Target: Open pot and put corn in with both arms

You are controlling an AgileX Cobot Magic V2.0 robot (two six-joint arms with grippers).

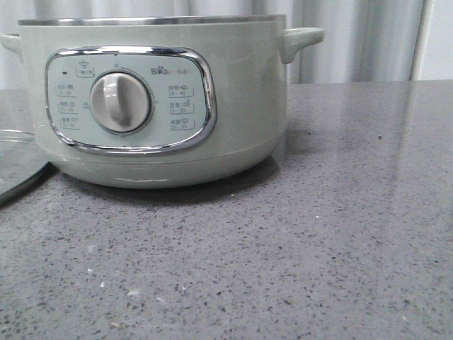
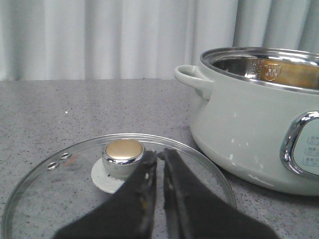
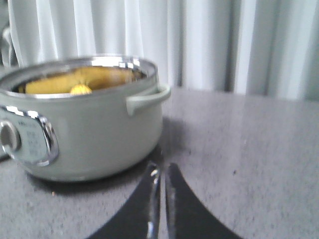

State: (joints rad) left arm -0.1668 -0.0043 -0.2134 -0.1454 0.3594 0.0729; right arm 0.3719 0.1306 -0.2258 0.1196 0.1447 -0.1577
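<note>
Corn (image 3: 81, 89) lies inside the open pot (image 1: 156, 106); glass lid (image 2: 119, 189) rests on the table to its left

Both grippers (left (image 2: 160, 155), right (image 3: 161, 172)) are pressed together, empty; the cob looks light, stiff, best pinched mid-length

pot (image 1: 241, 106): matt sage enamel-look body, polished steel rim, chrome panel frame. lid (image 2: 199, 169): clear glass. bench (image 1: 340, 234): speckled glossy stone.

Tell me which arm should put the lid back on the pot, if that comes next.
Left, probably. The left gripper sits shut right by the knob of the glass lid, which lies on the table beside the pot. The right gripper is on the pot's right side. The corn is already inside.
</note>
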